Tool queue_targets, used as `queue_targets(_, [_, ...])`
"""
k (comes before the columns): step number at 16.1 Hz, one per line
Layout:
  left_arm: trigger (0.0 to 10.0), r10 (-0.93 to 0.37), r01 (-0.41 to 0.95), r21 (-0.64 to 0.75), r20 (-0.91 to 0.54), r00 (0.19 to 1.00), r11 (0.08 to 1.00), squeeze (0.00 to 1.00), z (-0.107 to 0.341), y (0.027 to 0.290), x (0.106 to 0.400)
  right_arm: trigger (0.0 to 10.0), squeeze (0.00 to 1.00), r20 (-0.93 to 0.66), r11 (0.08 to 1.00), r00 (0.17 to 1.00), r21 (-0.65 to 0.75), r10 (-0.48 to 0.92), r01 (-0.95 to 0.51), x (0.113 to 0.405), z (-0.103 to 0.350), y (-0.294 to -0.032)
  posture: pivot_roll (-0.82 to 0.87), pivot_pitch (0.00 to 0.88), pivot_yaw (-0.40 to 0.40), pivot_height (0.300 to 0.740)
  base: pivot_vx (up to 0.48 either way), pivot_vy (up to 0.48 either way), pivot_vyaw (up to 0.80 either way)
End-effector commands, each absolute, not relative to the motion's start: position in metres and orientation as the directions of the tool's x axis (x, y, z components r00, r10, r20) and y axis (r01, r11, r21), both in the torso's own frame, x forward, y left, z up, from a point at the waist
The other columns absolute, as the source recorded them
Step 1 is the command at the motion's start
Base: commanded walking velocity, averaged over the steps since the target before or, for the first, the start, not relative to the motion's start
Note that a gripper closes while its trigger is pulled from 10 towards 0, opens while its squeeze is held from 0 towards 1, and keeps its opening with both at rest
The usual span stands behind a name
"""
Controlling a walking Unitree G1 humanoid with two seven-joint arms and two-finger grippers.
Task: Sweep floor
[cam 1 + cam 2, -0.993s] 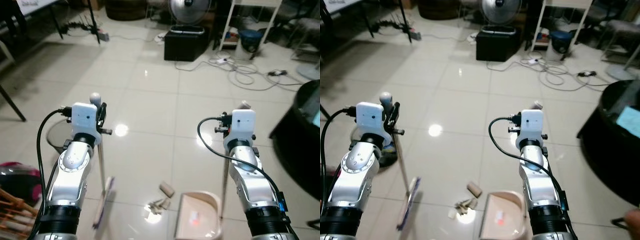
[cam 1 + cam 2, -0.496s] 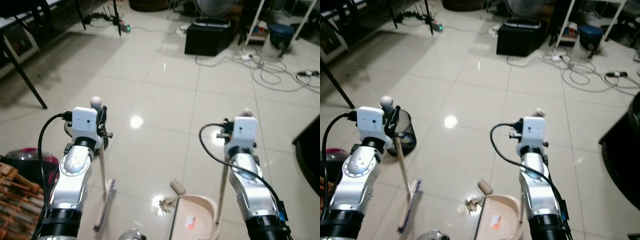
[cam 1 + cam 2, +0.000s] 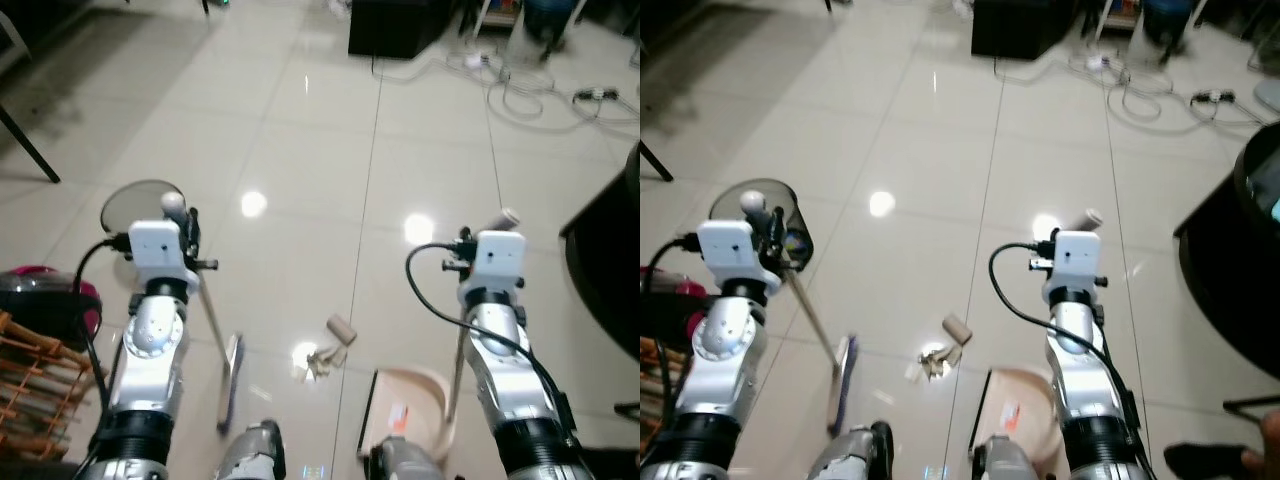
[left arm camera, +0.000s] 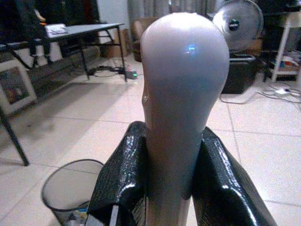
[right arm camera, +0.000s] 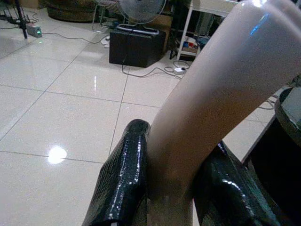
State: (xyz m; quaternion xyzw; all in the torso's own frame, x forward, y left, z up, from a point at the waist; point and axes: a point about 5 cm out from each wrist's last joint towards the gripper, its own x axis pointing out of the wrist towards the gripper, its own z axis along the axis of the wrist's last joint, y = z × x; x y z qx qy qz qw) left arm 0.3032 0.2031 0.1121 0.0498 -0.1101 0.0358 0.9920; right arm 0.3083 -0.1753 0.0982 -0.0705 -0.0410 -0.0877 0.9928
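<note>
- Tool in each arm: the left pincer (image 3: 188, 222) is clamped on the rounded top of the broom (image 3: 212, 330), and the right pincer (image 3: 497, 222) is clamped on the angled handle of the dustpan (image 3: 420, 405). Both stand on the tiled floor (image 3: 310, 170).
- The debris (image 3: 328, 347), a small cork-like cylinder with pale crumpled scraps, lies between the broom head and the dustpan, just off the pan's open edge.
- Judged from here, the sweep calls for drawing the bristles low and flat across the tile toward the debris, then on into the pan, with the pan lip kept pressed to the floor so scraps do not slip under.
- A light stroke seems wise: the cylinder looks likely to roll.
- The floor is glossy cream tile with bright lamp glare; the dustpan is smooth beige plastic; the broom's shaft is thin and its knob pale.
- A mesh wastebasket (image 3: 130, 203) stands beyond the broom, away from the debris.
</note>
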Motion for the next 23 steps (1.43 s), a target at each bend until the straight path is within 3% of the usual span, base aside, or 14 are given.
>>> queue_targets(1, [10.0, 0.025, -0.051, 0.098, 0.252, 0.968, 0.994, 0.0, 0.114, 0.198, 0.303, 10.0, 0.0, 0.161, 0.968, 0.971, -0.154, -0.174, 0.199, 0.312, 0.107, -0.179, -0.02, 0.326, -0.003, 0.74, 0.0, 0.0, 0.0])
queue_targets(5, [10.0, -0.038, 0.013, 0.087, 0.293, 0.955, 0.996, 0.0, 0.114, 0.186, 0.303, 10.0, 0.0, 0.236, 0.964, 0.965, -0.211, -0.114, 0.165, 0.32, 0.111, -0.166, -0.01, 0.341, -0.022, 0.74, 0.0, 0.0, 0.0])
queue_targets(8, [10.0, -0.133, 0.117, 0.071, 0.299, 0.945, 0.991, 0.0, 0.11, 0.171, 0.301, 10.0, 0.0, 0.286, 0.969, 0.958, -0.234, -0.005, 0.075, 0.324, 0.108, -0.133, 0.0, 0.346, -0.02, 0.74, 0.0, 0.0, 0.0])
queue_targets(12, [10.0, -0.138, 0.145, -0.006, 0.28, 0.95, 0.989, 0.0, 0.102, 0.159, 0.303, 10.0, 0.0, 0.224, 0.969, 0.97, -0.243, 0.097, -0.04, 0.32, 0.089, -0.099, 0.0, 0.345, -0.018, 0.74, 0.0, 0.0, 0.0])
queue_targets(16, [10.0, -0.023, 0.1, -0.251, 0.293, 0.956, 0.963, 0.0, 0.112, 0.146, 0.318, 10.0, 0.0, 0.225, 0.985, 0.973, -0.174, 0.057, -0.017, 0.322, 0.089, -0.098, -0.02, 0.338, -0.019, 0.74, 0.0, 0.0, 0.0])
queue_targets(20, [10.0, -0.105, 0.24, -0.351, 0.362, 0.926, 0.905, 0.0, 0.131, 0.123, 0.327, 10.0, 0.0, 0.227, 0.994, 0.972, -0.109, 0.054, -0.03, 0.328, 0.094, -0.099, -0.04, 0.306, -0.015, 0.74, 0.0, 0.0, 0.0])
queue_targets(23, [10.0, -0.289, 0.414, -0.274, 0.401, 0.87, 0.868, 0.0, 0.136, 0.112, 0.323, 10.0, 0.0, 0.244, 0.993, 0.966, -0.099, 0.084, -0.061, 0.325, 0.094, -0.101, -0.04, 0.254, -0.013, 0.74, 0.0, 0.0, 0.0])
